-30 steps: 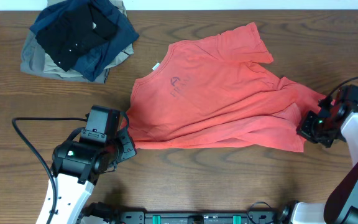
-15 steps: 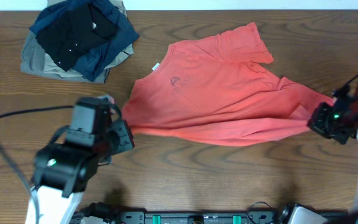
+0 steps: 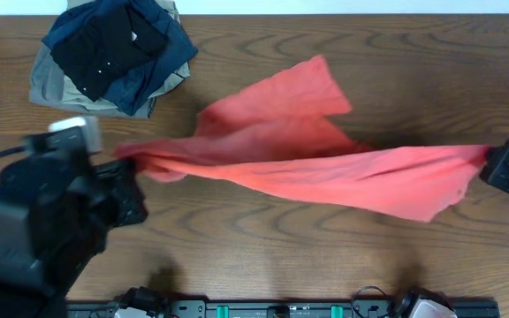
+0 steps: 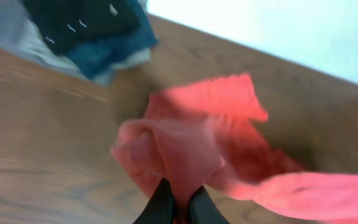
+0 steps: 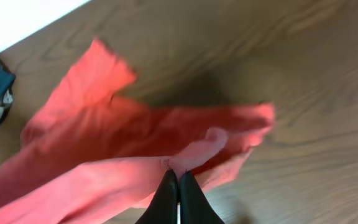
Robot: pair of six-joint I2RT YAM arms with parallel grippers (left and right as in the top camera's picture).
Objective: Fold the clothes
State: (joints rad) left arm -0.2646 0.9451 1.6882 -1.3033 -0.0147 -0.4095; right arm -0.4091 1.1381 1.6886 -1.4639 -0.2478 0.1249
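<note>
Wooden bench (image 3: 263,256), dark grain, fills the overhead view. On inspection the T-shirt (image 3: 325,172), coral-red, does not lie flat. It is drawn out as a long sagging band across the middle of the bench, bunched and twisted, with one loose flap pointing toward the far edge. Whether its lower folds touch the wood cannot be told.

At the band's left end the left gripper (image 4: 178,200) is clenched on a gathered wad of the fabric. At the right end the right gripper (image 5: 178,184) is clenched on a thin pinch of cloth. Both wrist views are blurred. A pile of dark folded garments (image 3: 109,53) sits at the far left corner, near the shirt's left end but apart from it.

Risks, as judged:
- The right hold takes very little cloth, so more tension could pull it free and drop that end.
- The shirt is twisted, so laying it down as it hangs would likely trap creases and a doubled sleeve.
- The left gripper works close to the pile, and a wide swing or trailing fabric could drag the stacked garments out of order.
</note>
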